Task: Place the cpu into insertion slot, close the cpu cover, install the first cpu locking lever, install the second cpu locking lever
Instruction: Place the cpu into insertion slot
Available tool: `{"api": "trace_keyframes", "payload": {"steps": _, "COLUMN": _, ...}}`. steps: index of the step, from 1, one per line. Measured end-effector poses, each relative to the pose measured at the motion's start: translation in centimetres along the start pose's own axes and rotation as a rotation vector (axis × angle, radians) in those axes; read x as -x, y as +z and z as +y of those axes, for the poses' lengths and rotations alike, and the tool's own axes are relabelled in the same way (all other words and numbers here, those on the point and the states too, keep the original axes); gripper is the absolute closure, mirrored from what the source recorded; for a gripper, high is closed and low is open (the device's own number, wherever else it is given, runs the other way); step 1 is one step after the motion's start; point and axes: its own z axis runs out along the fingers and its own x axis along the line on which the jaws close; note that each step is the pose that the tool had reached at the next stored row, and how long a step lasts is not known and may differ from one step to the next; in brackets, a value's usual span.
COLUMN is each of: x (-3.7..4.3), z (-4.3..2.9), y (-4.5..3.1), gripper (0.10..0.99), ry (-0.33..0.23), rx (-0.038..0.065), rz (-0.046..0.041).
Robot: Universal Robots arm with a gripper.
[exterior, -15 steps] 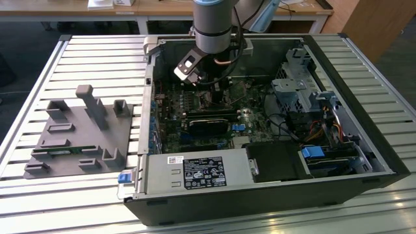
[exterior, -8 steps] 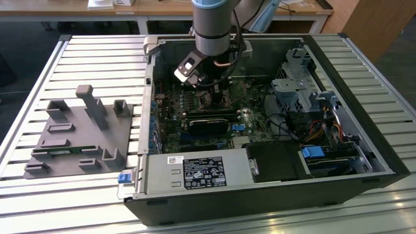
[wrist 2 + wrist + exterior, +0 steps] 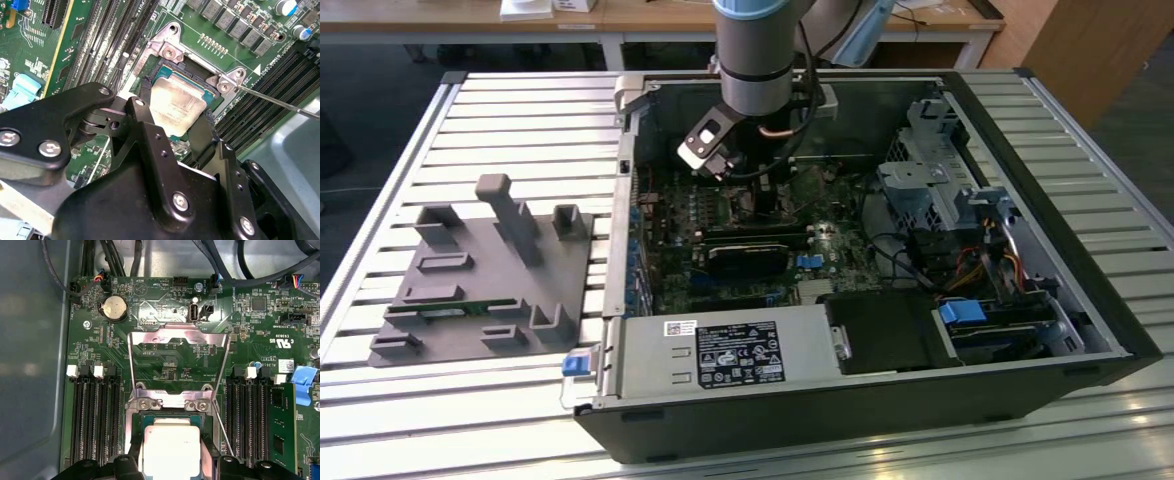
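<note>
An open computer case [image 3: 854,420] lies on its side on a slatted metal surface [image 3: 520,110], taking up the middle and the exterior view's right. A grey moulded fixture [image 3: 480,280] sits near the surface's edge on the exterior view's left. The robot arm [image 3: 754,50] reaches straight down into the far part of the case, over the green motherboard [image 3: 165,370].

In both wrist views, the black hand [image 3: 172,114] straddles the cpu [image 3: 177,102]. Its two fingers [image 3: 202,132] press against opposite edges of the chip, clamped on it. The cpu, dull silver on top with a green border, lies level within the dark square insertion slot [image 3: 200,79]. Whether it is fully seated cannot be told.

In the first wrist view, the cpu cover [image 3: 175,334], a silver metal frame with a square window, is flipped open. It stands away from the slot, hinged at the slot's edge by two screws. A thin metal lever rod [image 3: 222,437] runs free beside the slot, not latched down. Long black memory slots [image 3: 95,420] flank the socket on both sides, and a round coin battery [image 3: 114,306] sits beyond the open cover.
</note>
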Motion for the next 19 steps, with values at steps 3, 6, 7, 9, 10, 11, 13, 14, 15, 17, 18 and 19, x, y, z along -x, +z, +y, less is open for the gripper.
{"api": "trace_keyframes", "payload": {"steps": 3, "x": -0.01, "z": 0.00, "y": -0.10, "gripper": 0.545, "ry": 0.000, "rx": 0.000, "rz": 0.0004}}
{"api": "trace_keyframes", "payload": {"steps": 6, "x": 0.00, "z": -0.04, "y": -0.13, "gripper": 0.545, "ry": 0.000, "rx": 0.000, "rz": 0.0001}}
{"api": "trace_keyframes", "payload": {"steps": 7, "x": 0.00, "z": -0.04, "y": -0.12, "gripper": 0.545, "ry": 0.000, "rx": 0.000, "rz": 0.0001}}
{"api": "trace_keyframes", "payload": {"steps": 9, "x": 0.02, "z": -0.05, "y": -0.12, "gripper": 0.545, "ry": 0.001, "rx": 0.000, "rz": 0.0001}}
{"api": "trace_keyframes", "payload": {"steps": 10, "x": 0.03, "z": -0.05, "y": -0.11, "gripper": 0.545, "ry": 0.002, "rx": 0.000, "rz": 0.0000}}
{"api": "trace_keyframes", "payload": {"steps": 11, "x": 0.05, "z": -0.05, "y": -0.11, "gripper": 0.545, "ry": 0.003, "rx": 0.000, "rz": -0.0001}}
{"api": "trace_keyframes", "payload": {"steps": 13, "x": 0.12, "z": -0.05, "y": -0.10, "gripper": 0.545, "ry": 0.006, "rx": 0.000, "rz": -0.0004}}
{"api": "trace_keyframes", "payload": {"steps": 14, "x": 0.13, "z": -0.05, "y": -0.09, "gripper": 0.545, "ry": 0.007, "rx": 0.000, "rz": -0.0004}}
{"api": "trace_keyframes", "payload": {"steps": 15, "x": 0.13, "z": -0.05, "y": -0.08, "gripper": 0.545, "ry": 0.007, "rx": 0.000, "rz": -0.0006}}
{"api": "trace_keyframes", "payload": {"steps": 17, "x": 0.14, "z": -0.06, "y": -0.06, "gripper": 0.545, "ry": 0.008, "rx": 0.000, "rz": -0.0007}}
{"api": "trace_keyframes", "payload": {"steps": 18, "x": 0.14, "z": -0.05, "y": -0.06, "gripper": 0.545, "ry": 0.008, "rx": 0.000, "rz": -0.0007}}
{"api": "trace_keyframes", "payload": {"steps": 19, "x": 0.14, "z": -0.06, "y": -0.06, "gripper": 0.545, "ry": 0.008, "rx": 0.000, "rz": -0.0007}}
